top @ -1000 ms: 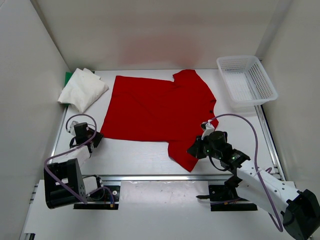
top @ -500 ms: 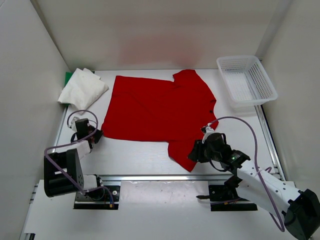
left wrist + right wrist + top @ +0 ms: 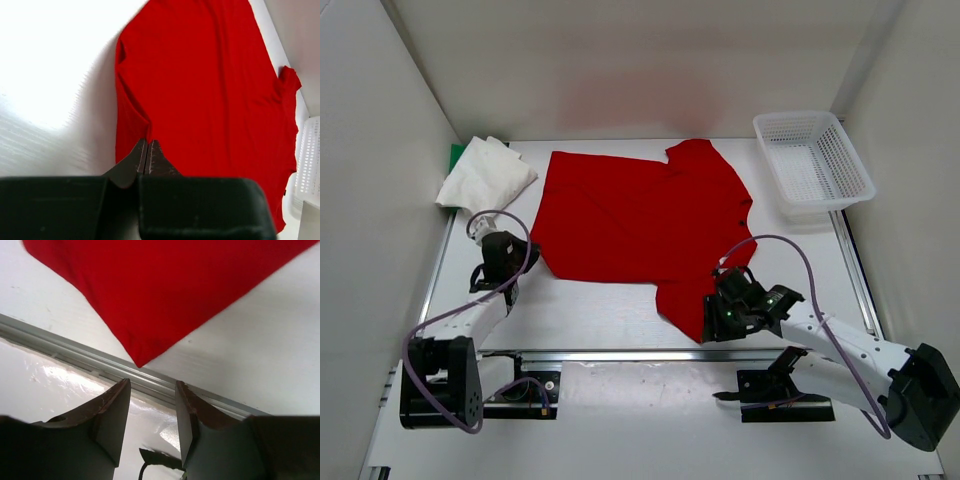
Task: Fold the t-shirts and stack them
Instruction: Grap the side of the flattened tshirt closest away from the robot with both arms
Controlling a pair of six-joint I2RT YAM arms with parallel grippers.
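Note:
The red t-shirt (image 3: 640,225) lies spread flat in the middle of the table, its near sleeve pointing at the front rail. My left gripper (image 3: 523,262) is at the shirt's lower left corner. In the left wrist view its jaws (image 3: 148,143) are shut on a raised pinch of the red hem (image 3: 210,90). My right gripper (image 3: 713,324) hovers by the near sleeve tip. Its jaws (image 3: 152,385) stand open and empty, with the sleeve corner (image 3: 140,361) just ahead of them. The off-white t-shirt (image 3: 485,178) lies folded at the back left, on top of the green one (image 3: 456,155).
A white mesh basket (image 3: 812,160) stands at the back right. An aluminium rail (image 3: 620,353) runs along the table's near edge, right below the right fingers (image 3: 110,405). White walls close in the left, back and right sides.
The left gripper closed on the shirt's lower left corner and drew it a little rightward. The right gripper opened and dropped back toward the near rail.

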